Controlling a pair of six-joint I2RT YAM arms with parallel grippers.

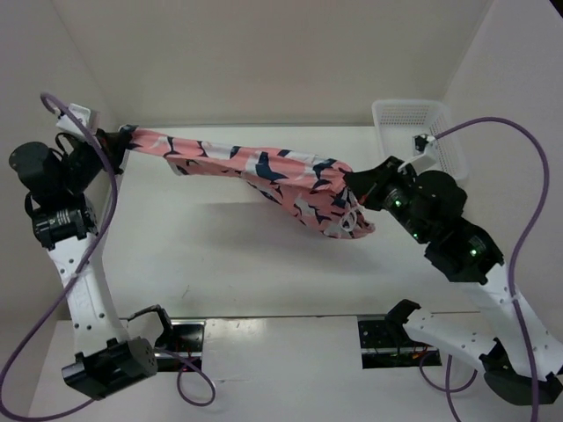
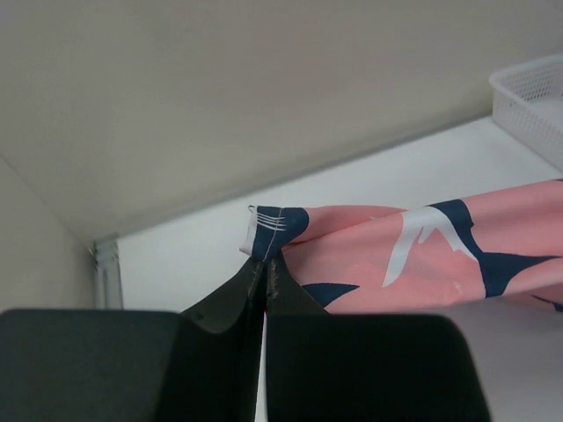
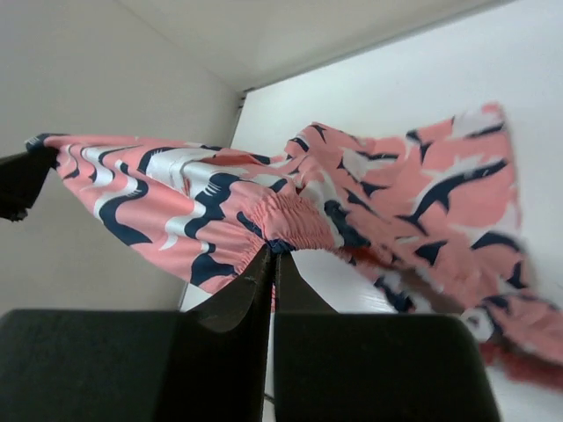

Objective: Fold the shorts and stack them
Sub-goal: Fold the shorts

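The salmon-pink shorts (image 1: 264, 169) with navy-and-white shapes hang stretched above the table between both grippers. My left gripper (image 1: 119, 139) is shut on a hemmed corner at the far left; in the left wrist view the shorts (image 2: 422, 255) run right from my left gripper (image 2: 265, 262). My right gripper (image 1: 352, 180) is shut on the gathered elastic waistband; in the right wrist view the shorts (image 3: 264, 207) bunch above my right gripper (image 3: 274, 251). The lower part sags under the right gripper, near or on the table.
A white mesh plastic basket (image 1: 422, 132) stands at the back right, just behind the right arm; it also shows in the left wrist view (image 2: 532, 101). White walls close in the left, back and right. Purple cables loop beside both arms.
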